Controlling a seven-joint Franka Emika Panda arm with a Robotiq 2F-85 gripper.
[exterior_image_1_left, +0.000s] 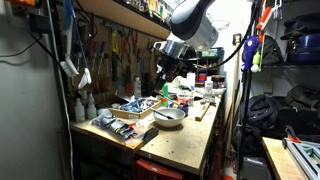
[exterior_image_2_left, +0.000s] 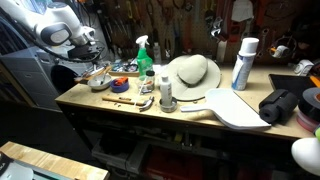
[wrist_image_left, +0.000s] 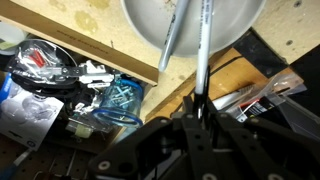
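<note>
My gripper (wrist_image_left: 197, 110) is shut on a thin, long pen-like tool (wrist_image_left: 203, 60). The tool's far end reaches over a grey bowl (wrist_image_left: 190, 20) on the wooden workbench (wrist_image_left: 100, 40). A second thin grey rod (wrist_image_left: 172, 45) lies slanted at the bowl's rim. In both exterior views the gripper (exterior_image_1_left: 168, 72) (exterior_image_2_left: 93, 47) hangs a little above the bowl (exterior_image_1_left: 169, 116) (exterior_image_2_left: 99, 82). I cannot tell whether the tool touches the bowl.
A blue tub of screws (wrist_image_left: 118, 100) and packaged parts (wrist_image_left: 45, 60) lie beside the bowl. Further along the bench stand a green spray bottle (exterior_image_2_left: 145, 55), a white hat (exterior_image_2_left: 193, 72), a white can (exterior_image_2_left: 243, 62) and a black bundle (exterior_image_2_left: 283, 104). Tools hang on the back wall (exterior_image_1_left: 120, 50).
</note>
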